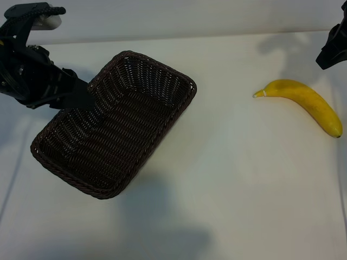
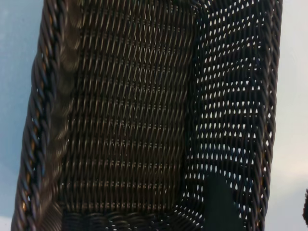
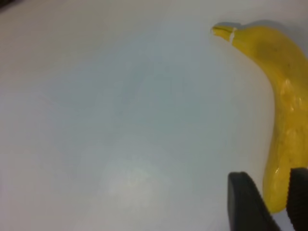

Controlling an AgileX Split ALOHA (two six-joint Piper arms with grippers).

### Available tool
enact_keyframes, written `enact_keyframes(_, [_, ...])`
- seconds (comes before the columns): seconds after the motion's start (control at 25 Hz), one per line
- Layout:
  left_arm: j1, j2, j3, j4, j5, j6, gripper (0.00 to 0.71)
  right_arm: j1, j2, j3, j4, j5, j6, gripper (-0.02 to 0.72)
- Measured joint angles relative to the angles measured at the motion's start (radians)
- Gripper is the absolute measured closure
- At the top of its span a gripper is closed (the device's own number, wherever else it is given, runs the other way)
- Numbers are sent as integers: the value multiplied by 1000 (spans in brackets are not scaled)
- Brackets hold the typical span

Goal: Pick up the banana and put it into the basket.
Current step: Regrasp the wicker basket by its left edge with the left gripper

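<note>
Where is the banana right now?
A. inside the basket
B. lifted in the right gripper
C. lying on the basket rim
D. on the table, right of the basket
D: in the exterior view the banana lies flat on the white table, well clear to the right of the basket, whose woven floor shows nothing inside.

Bright yellow curved banana [image 1: 303,100] lies flat on the white table, right side. Dark brown rectangular woven wicker basket [image 1: 116,127] sits left, well apart, angled diagonally.
</note>
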Motion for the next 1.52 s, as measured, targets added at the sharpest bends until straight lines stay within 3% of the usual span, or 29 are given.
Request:
enact_keyframes(0.76, [1,0,0,1,-28,-35,254,0,0,0,0,0,0,449])
enact_keyframes(1.24, [124,0,0,2,79,-42,254,0,0,0,0,0,0,449])
enact_keyframes(1.52, [141,-2,0,2,115,-38,254,0,0,0,0,0,0,449])
